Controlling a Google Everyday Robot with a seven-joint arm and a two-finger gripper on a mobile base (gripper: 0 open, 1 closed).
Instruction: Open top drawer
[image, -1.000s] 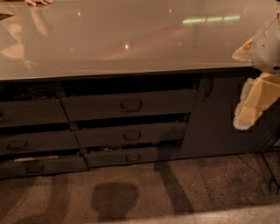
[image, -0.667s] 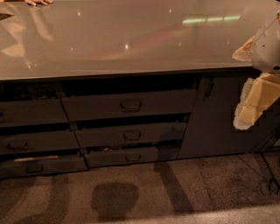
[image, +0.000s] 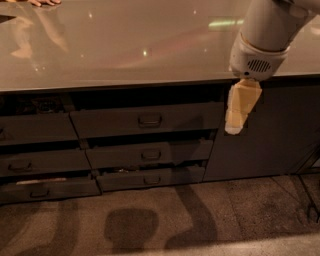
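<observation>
a wide dark grey top drawer (image: 110, 121) sits just under a glossy pale grey countertop (image: 125, 45), above shallower dark drawer fronts (image: 175, 152). its small dark loop handle (image: 150, 120) at centre is the place to hook and pull straight out. the front looks rigid and probably slides with some weight. the robot's pale yellow gripper (image: 235, 122) hangs to the drawer's right, before a tall dark cabinet door (image: 285, 135), apart from the handle. whether it is spread or closed cannot be told.
</observation>
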